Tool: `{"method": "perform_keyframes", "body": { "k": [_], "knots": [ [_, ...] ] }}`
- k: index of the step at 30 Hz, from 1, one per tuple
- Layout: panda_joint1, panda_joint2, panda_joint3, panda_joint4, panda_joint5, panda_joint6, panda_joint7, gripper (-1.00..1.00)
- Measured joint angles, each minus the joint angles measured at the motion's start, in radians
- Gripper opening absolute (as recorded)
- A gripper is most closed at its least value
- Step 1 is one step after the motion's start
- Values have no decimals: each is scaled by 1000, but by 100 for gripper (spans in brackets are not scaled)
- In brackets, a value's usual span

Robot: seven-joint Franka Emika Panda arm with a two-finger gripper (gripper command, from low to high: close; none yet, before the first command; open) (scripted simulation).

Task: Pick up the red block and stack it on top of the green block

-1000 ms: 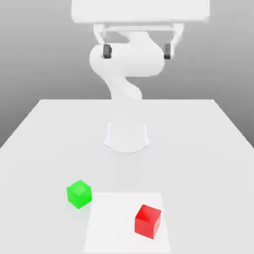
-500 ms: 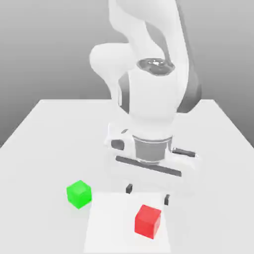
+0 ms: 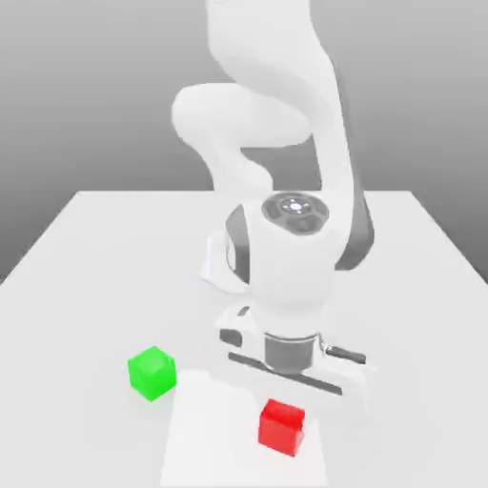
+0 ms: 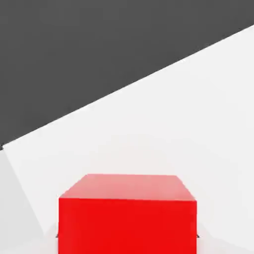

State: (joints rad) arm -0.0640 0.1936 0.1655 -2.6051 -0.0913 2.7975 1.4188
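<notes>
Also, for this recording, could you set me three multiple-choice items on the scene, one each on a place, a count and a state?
1. In the exterior view, where is the green block?
A) On the red block
B) To that view's left of the red block
C) To that view's right of the red block

2. How many blocks are there?
A) Two
B) Three
C) Four

3. What is the gripper doing?
A) Standing wide open
B) Gripping the green block
C) Closed on the red block

Key:
1 B: the exterior view shows green left of red, a gap between.
2 A: one green, one red.
3 C: in the hand view, dark fingertip edges flank the red block closely on both sides.
</notes>
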Motion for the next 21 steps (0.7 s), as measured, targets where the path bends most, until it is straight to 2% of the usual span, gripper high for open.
{"method": "perform_keyframes", "body": {
  "k": [3, 9, 18, 21],
  "knots": [
    [-18, -90, -6, -29, 53, -60, 14, -100],
    [-143, -218, -70, -123, 113, -93, 241, -100],
    [-344, -394, -132, -272, 109, -119, 660, -100],
    [-371, -341, -138, -281, 91, -56, 710, -100]
  ]
}}
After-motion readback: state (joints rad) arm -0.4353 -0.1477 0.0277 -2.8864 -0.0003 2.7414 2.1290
